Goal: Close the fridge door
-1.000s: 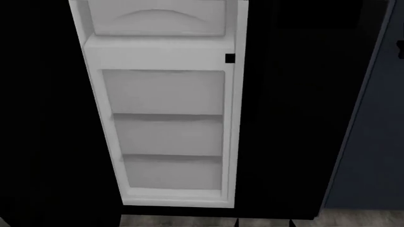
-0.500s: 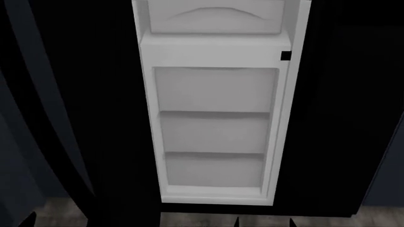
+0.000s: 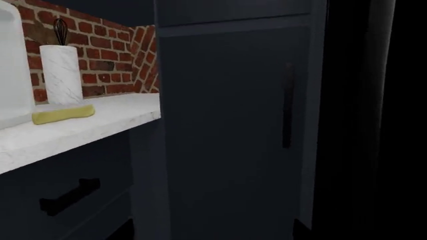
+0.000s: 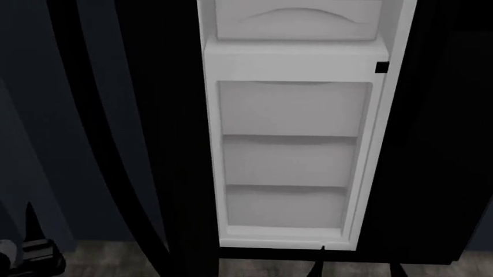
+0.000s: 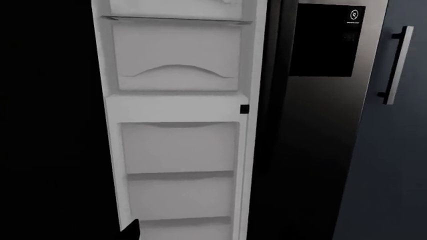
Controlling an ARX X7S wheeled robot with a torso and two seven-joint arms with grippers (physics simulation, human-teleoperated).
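Note:
The fridge stands open straight ahead in the head view, its white inner lining facing me with stacked shelf bins, an arched cover (image 4: 297,17) and a small black square (image 4: 381,67) on the rim. The right wrist view shows the same open compartment close in front. My right gripper (image 4: 356,266) is open below the compartment's bottom edge, apart from it, with only dark fingertips (image 5: 131,230) showing. My left gripper (image 3: 213,232) is open and empty, facing a dark cabinet front; its arm (image 4: 32,248) sits low at the head view's left.
A white marble counter (image 3: 100,127) carries a white cylinder (image 3: 61,75) and a yellow sponge (image 3: 63,114) before a brick wall. A tall dark panel has a vertical handle (image 3: 287,105). The neighbouring fridge door holds a black panel (image 5: 327,40); beside it, a cabinet handle (image 5: 395,65).
The head view has swung left, so the open door has slid rightward in the picture. My left arm has come into view at the lower left. The door itself looks unmoved.

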